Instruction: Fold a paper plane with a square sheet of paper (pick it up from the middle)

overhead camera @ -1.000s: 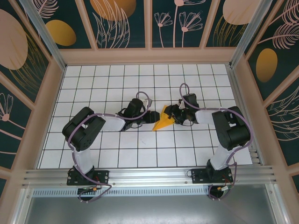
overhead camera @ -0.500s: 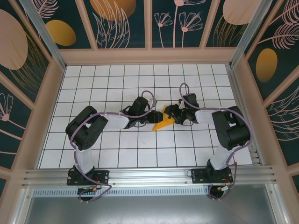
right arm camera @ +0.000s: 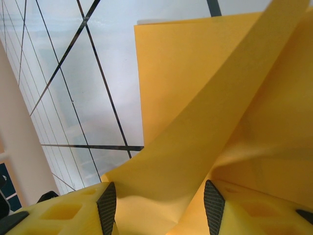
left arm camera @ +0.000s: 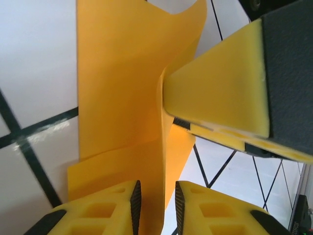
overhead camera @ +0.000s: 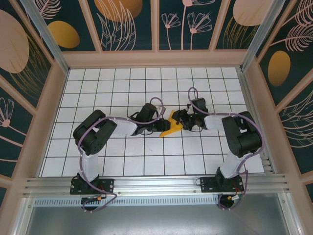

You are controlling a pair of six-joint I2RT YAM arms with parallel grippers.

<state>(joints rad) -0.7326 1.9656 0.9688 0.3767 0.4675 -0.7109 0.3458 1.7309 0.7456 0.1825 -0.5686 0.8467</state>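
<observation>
Square sheet of paper, partly folded, sits at the middle of the grid floor. Right gripper has its folds loose between half-spread jaws; left gripper straddles a raised flap, jaws narrowly apart.

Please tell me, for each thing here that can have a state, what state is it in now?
sheet of paper: partly folded to a point, creased, one flap standing up.
left gripper: jaws narrowly open, the standing flap between them.
right gripper: jaws apart, paper lying between them; not gripping it.
</observation>
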